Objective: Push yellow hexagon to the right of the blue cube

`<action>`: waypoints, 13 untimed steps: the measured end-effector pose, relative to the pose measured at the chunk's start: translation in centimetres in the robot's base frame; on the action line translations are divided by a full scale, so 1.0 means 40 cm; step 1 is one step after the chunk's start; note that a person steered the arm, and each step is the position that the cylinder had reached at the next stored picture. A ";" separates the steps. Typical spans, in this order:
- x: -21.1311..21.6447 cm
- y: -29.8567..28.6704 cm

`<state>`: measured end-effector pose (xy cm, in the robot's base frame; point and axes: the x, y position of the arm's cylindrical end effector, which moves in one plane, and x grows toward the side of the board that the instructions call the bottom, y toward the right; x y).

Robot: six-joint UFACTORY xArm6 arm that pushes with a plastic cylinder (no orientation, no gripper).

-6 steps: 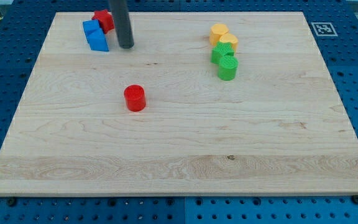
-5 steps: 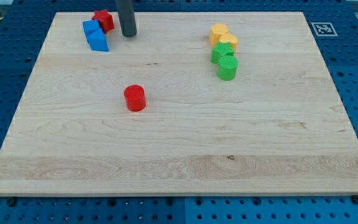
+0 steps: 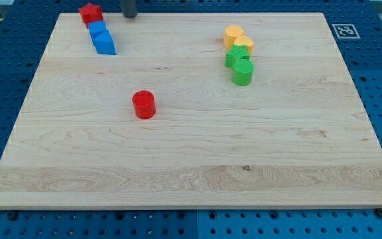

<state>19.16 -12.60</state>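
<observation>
while the yellow hexagon [image 3: 233, 33] sits in the cluster toward the view's upper right, well apart from the blue cube [image 3: 103, 44], the push itself looks not yet begun. hexagon touches a second yellow block [image 3: 244, 45], shape unclear, just below it; two green blocks [image 3: 239, 66] are stacked against those, lower still. blue cube lies near the view's top left on the table [image 3: 191, 166], with another blue block [image 3: 97, 29] touching its lower side and a red block [image 3: 91, 12], perhaps star-shaped, at the table's top edge. red cylinder [image 3: 143, 105] stands alone, left of centre.

my tip [image 3: 130, 16] is at the table's top edge, right of the red block, touching no block, far from the hexagon. judgement: all of the travel is left; the hexagon must cross leftward to the cube's right side.

no claw on this rig, so nothing to spread or pinch. rod is cut off by the view's top; only its lowest part shows. exact shapes of the green blocks hard to tell.
</observation>
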 end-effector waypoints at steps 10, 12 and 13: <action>0.282 0.554; 0.196 0.654; 0.190 0.494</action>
<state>26.75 7.14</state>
